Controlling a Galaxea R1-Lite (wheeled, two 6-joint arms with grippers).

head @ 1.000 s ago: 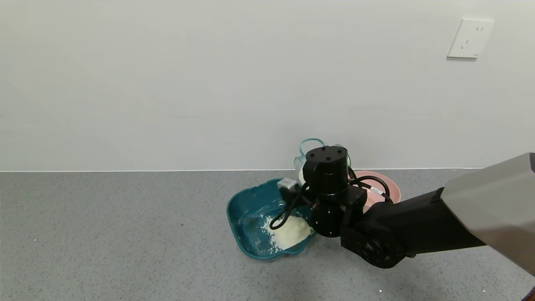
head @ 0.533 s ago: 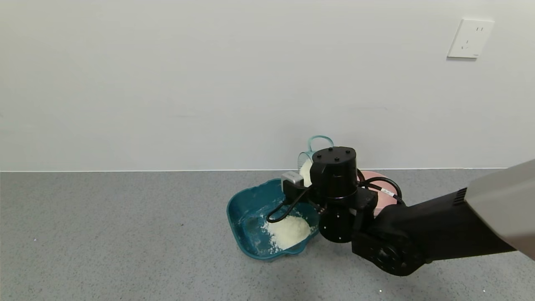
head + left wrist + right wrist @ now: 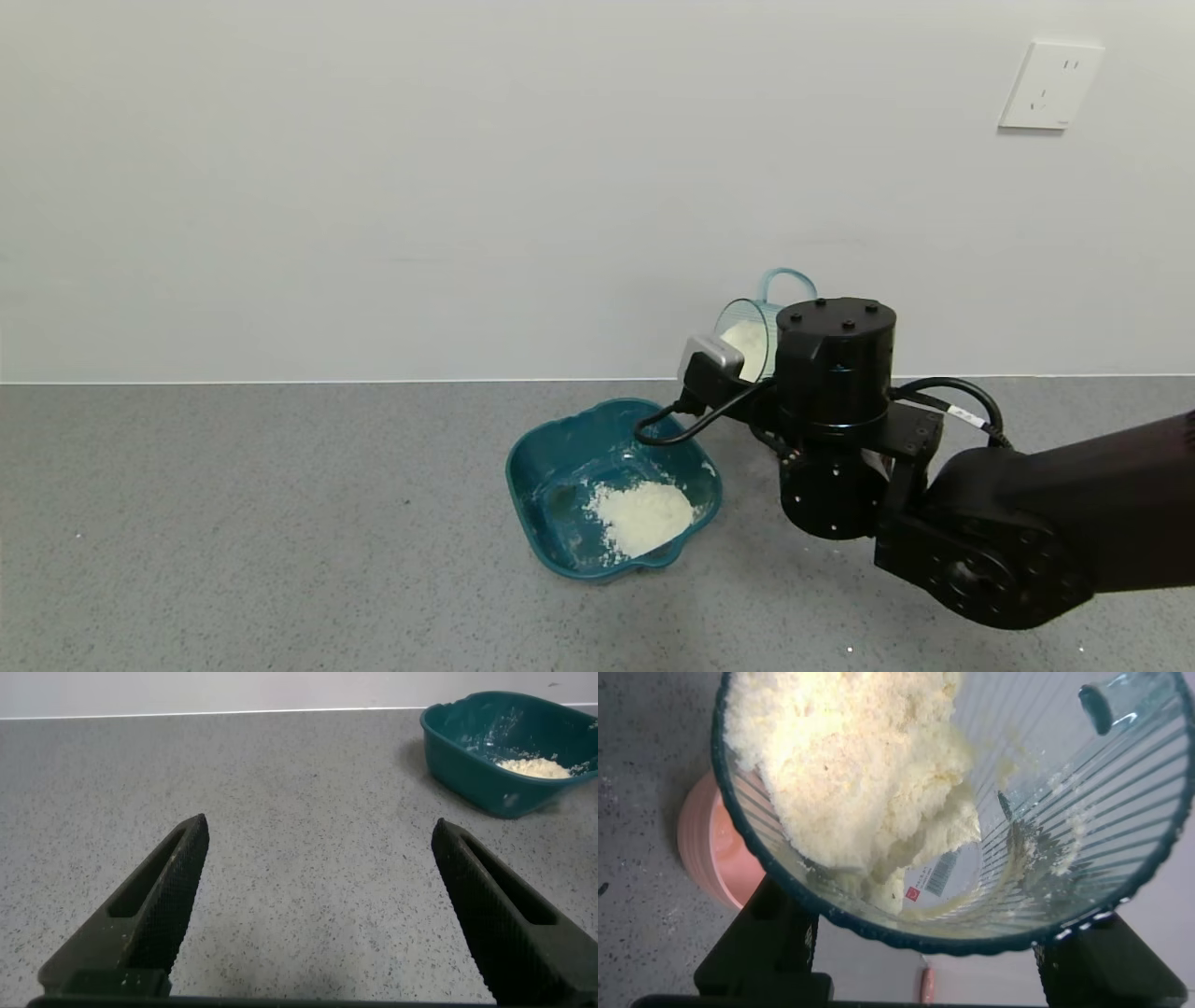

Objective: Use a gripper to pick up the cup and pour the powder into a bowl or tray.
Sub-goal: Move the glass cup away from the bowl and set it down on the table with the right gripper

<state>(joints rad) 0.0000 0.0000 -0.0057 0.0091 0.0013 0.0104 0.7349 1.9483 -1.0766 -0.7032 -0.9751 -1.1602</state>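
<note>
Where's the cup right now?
In the head view the cup is held tipped in the right claw, raised to the right of the teal tray, near the wall.

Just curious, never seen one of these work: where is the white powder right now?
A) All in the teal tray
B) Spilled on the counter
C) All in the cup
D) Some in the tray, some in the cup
D: a heap of powder lies in the teal tray, and more sits in the tilted cup held by the right gripper.

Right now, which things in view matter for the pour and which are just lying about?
For the job:
right gripper, shut on the cup
cup, tilted, powder inside
teal tray, already holding some powder

Lying about:
pink bowl
left gripper, open, parked over the counter
wall socket
</note>
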